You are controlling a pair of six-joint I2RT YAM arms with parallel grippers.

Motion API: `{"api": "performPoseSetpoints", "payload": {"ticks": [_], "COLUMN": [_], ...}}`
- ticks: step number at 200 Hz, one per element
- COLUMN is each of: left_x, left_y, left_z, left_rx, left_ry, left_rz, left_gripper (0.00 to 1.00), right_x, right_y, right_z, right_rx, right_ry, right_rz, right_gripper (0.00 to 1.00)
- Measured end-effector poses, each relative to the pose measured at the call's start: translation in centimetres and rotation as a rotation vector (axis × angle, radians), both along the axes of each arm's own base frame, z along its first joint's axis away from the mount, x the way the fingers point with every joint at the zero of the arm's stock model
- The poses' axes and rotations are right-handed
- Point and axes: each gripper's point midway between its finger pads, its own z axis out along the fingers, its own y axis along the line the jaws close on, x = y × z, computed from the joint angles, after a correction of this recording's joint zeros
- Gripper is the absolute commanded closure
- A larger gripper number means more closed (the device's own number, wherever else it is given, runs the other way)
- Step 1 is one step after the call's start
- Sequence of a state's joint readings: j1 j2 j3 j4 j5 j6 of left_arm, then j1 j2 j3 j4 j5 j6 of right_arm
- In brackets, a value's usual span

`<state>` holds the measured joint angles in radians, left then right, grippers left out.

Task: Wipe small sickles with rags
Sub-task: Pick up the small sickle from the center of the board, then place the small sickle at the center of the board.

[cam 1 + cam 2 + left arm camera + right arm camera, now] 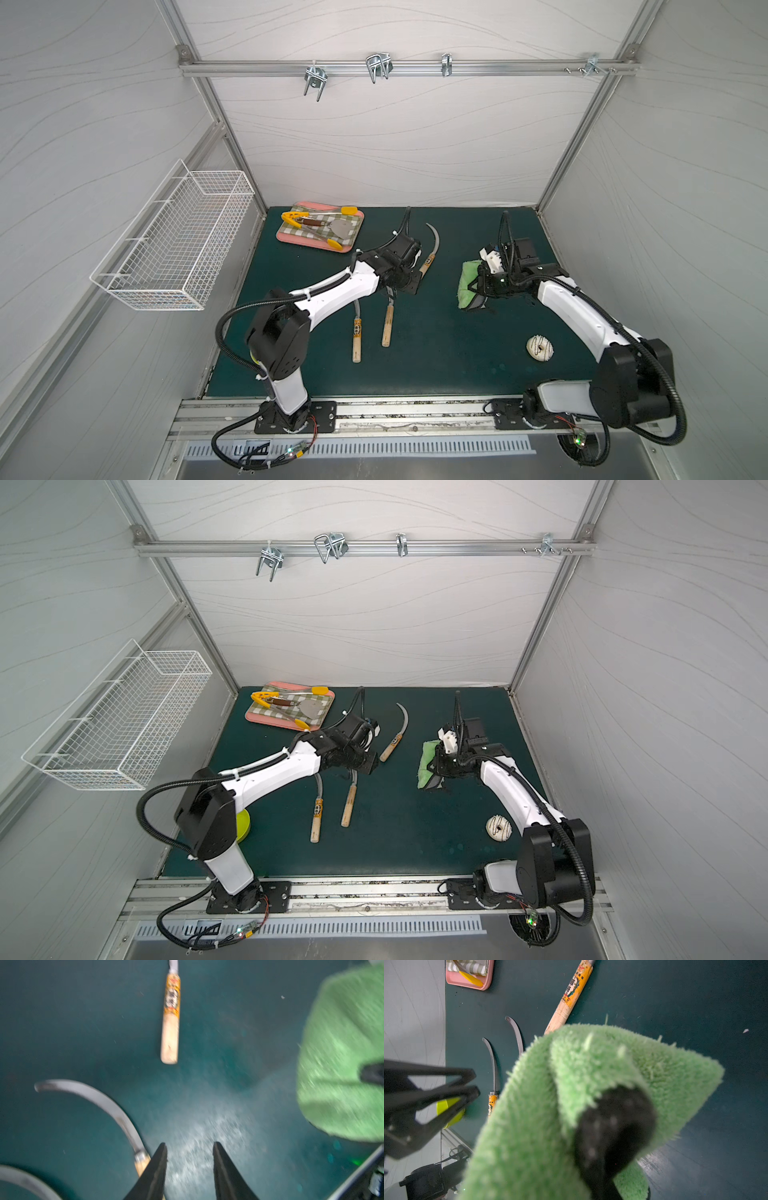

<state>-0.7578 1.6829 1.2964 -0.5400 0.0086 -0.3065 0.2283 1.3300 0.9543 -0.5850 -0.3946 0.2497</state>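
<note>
Where top views hide the jaws, wrist views show left end effector parted, right end effector clamping rag.

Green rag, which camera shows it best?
The right wrist view: the green rag fills it, close and fluffy, pinched in the right tool. Both top views show the rag small, partly hidden by that tool. The left wrist view catches only a blurred edge.

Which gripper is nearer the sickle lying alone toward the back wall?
Left. The left gripper is beside the handle end of that sickle; the right gripper, shut on the rag, sits farther off.
</note>
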Motion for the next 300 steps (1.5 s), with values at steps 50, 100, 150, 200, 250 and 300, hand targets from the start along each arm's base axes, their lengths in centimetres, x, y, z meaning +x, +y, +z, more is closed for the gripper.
{"api": "performPoseSetpoints", "payload": {"ticks": [50, 100, 150, 200, 250, 300], "left_x": [-6.7, -7.5, -6.8, -6.0, -5.7, -8.0], "left_y": [5.3, 6.6, 5.8, 5.6, 6.5, 2.0], "left_z": [-6.2, -8.5, -11.4, -11.3, -8.1, -4.5], "left_rx": [0.144, 0.182, 0.216, 0.224, 0.243, 0.183], "left_ry": [0.134, 0.172, 0.205, 0.185, 0.073, -0.062], "left_rz": [0.092, 0.139, 0.145, 0.157, 0.160, -0.075], "left_gripper": [0.59, 0.59, 0.63, 1.00, 1.00, 1.00], "right_x": [0.0, 0.0, 0.0, 0.0, 0.1, 0.3], "right_y": [0.0, 0.0, 0.0, 0.0, -0.2, -1.2], "right_z": [0.0, 0.0, 0.0, 0.0, -0.1, -0.2], "right_rx": [-0.004, -0.004, -0.003, -0.003, -0.014, -0.047], "right_ry": [-0.004, -0.004, -0.004, -0.004, -0.006, -0.007], "right_rz": [0.005, 0.005, 0.005, 0.005, -0.002, -0.038], "right_gripper": [0.82, 0.81, 0.81, 0.81, 0.81, 0.81]}}
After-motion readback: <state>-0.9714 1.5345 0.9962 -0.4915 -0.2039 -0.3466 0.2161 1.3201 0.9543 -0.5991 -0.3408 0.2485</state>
